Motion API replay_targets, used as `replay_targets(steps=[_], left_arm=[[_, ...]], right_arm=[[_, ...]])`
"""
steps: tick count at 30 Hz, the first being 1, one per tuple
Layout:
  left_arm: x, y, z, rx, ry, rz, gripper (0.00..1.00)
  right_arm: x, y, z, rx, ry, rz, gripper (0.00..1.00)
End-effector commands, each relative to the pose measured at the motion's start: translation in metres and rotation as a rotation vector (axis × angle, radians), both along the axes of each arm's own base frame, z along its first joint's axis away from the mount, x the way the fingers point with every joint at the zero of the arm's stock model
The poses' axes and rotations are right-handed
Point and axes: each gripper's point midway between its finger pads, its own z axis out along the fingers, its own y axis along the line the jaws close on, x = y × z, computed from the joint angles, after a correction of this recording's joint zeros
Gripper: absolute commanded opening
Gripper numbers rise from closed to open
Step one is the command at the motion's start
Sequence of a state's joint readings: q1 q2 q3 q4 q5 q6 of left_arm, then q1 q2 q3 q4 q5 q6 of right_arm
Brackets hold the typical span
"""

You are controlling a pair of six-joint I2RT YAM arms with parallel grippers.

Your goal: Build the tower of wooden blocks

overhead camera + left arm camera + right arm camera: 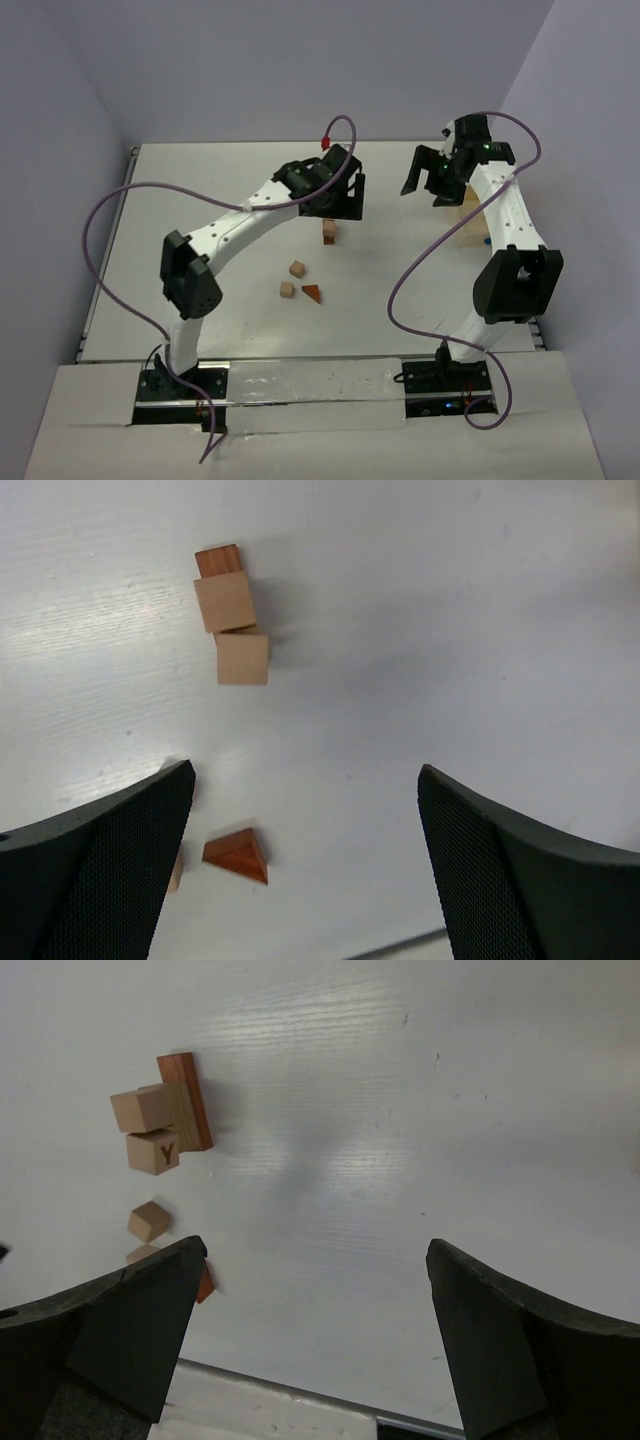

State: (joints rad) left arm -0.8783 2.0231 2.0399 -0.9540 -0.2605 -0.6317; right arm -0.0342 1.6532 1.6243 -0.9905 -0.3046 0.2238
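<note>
Starting at the near edge of the surface [150,250], the two arm bases are noted side by side.

Three loose wood blocks are recorded a short way beyond the bases, slightly left of the middle of the surface. A tan cube [287,289] and a reddish-brown wedge [312,292] lie just beside each other. A second tan cube [296,268] lies just beyond them, apart from both. None of the three is touched by either arm.

The tower [329,232] is found farther in, about the middle of the surface and a little toward the far edge. In the left wrist view three pieces are counted in it, one reddish-brown and two tan. They are set slightly out of line with one another. In the right wrist view a letter Y is seen on one tan cube.

The left gripper [305,780] is held above the surface over the tower, pointing down. Its fingers are spread wide and nothing is held between them. The tower is not touched by it.

The right gripper [315,1250] is raised toward the far right corner, well apart from the tower. Its fingers are likewise spread wide, with nothing between them.

A pale wooden box [467,228] is noted near the right edge, largely hidden behind the right arm.
</note>
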Motion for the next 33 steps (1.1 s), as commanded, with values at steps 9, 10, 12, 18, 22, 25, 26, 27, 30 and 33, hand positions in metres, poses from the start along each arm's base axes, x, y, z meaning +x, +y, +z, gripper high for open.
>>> replay_targets(steps=[9,10,12,18,22,25,26,27,30,33], left_arm=[[0.036,0.120,0.044,-0.229,-0.060,0.103,0.94],[0.039,0.133,0.038,-0.251,-0.035,0.109,0.92],[0.041,0.150,0.033,-0.282,-0.008,0.110,0.90],[0.040,0.166,-0.004,-0.272,0.014,0.099,0.66],[0.047,0.166,-0.028,-0.235,0.050,0.118,0.54],[0.049,0.159,-0.040,-0.235,0.092,0.105,0.49],[0.050,0.158,-0.043,-0.236,0.100,0.106,0.49],[0.050,0.155,-0.045,-0.237,0.109,0.103,0.50],[0.050,0.149,-0.058,-0.247,0.160,0.096,0.50],[0.047,0.146,-0.069,-0.254,0.192,0.090,0.50]], right_arm=[[-0.026,0.083,-0.019,-0.207,-0.077,0.207,1.00],[-0.025,0.087,-0.023,-0.214,-0.068,0.204,1.00],[-0.023,0.093,-0.030,-0.223,-0.056,0.199,1.00],[-0.012,0.113,-0.068,-0.227,0.059,0.171,0.87],[-0.011,0.126,-0.091,-0.235,0.119,0.190,0.67],[-0.008,0.133,-0.103,-0.234,0.157,0.201,0.60],[-0.005,0.136,-0.106,-0.232,0.167,0.202,0.60],[-0.004,0.138,-0.106,-0.228,0.173,0.206,0.60],[0.007,0.146,-0.108,-0.218,0.182,0.209,0.62],[0.015,0.151,-0.106,-0.206,0.173,0.202,0.63]])
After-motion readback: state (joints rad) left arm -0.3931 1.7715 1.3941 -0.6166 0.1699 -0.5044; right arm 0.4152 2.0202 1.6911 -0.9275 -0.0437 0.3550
